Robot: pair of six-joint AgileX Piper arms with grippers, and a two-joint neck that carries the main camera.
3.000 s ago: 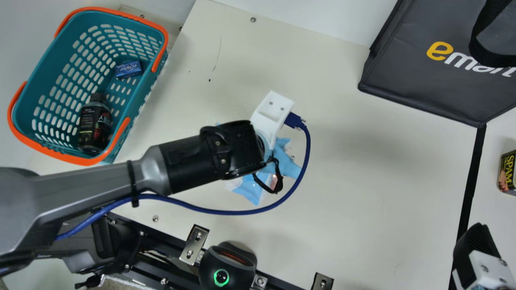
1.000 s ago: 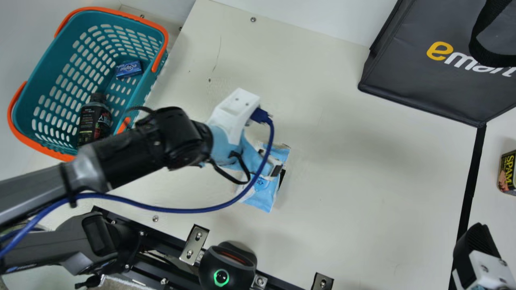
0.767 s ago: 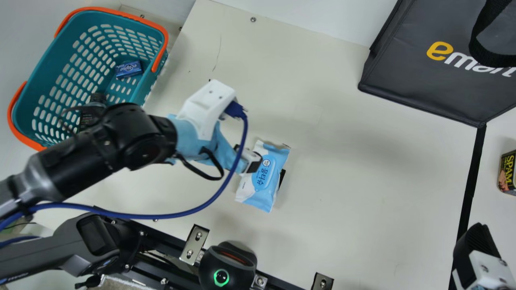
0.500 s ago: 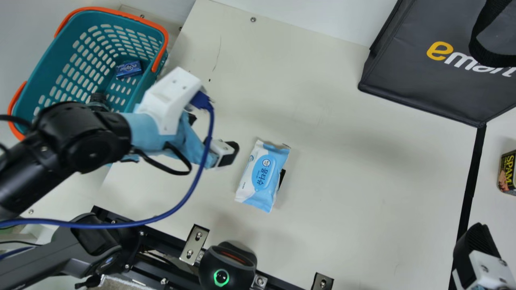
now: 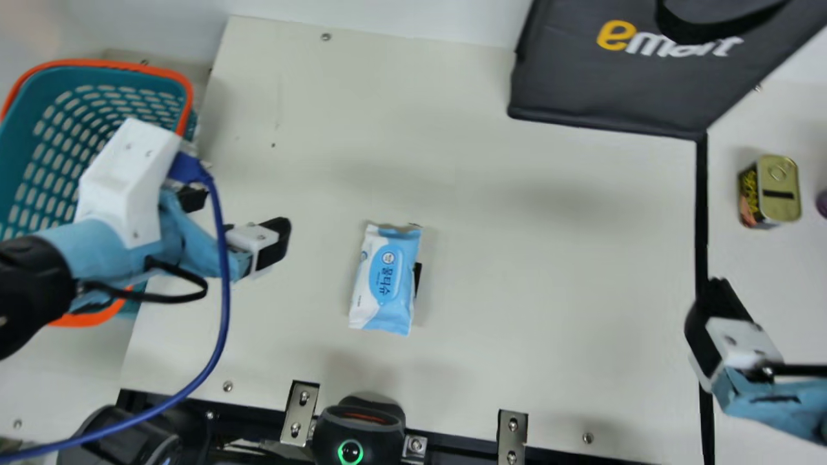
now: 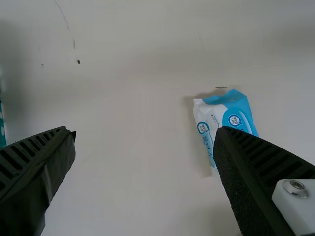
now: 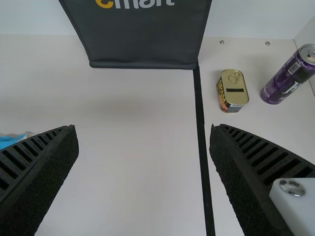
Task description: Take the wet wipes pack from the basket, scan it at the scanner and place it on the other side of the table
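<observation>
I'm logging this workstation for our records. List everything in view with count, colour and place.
Wet wipes pack: one, blue-white, mid-table
Basket: one, teal-orange, left
Shopping bag: one, dark grey, far right
Food tin: one, gold-topped, right
Drink can: one, purple, beside tin
Tape strip: one, black, right
Scanner: one, black, near edge
Long brackets: two, silver, near edge
Table: one, cream, centre
Cable: one, blue, left arm
Left end effector: one, black-fingered, near basket
Right end effector: one, black-fingered, near strip
</observation>
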